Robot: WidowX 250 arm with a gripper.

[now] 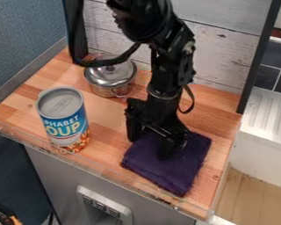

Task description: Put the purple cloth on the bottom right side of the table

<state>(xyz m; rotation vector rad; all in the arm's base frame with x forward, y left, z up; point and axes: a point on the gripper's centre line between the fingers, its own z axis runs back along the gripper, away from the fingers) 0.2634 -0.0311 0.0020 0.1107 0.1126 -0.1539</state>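
The purple cloth [173, 175] lies toward five o'clock on the table [105, 116], beneath the gripper [154, 144]; whether that is spread or pinching, one cannot tell. Likely light and limp, it wants gathering mid-fabric. One cloth, one can [63, 116] at nine, one pot [110, 78] near twelve.

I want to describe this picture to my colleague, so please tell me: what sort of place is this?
It looks like a toy kitchen set up for a robot: a small wooden counter holds a lidded metal pot and a soup can.
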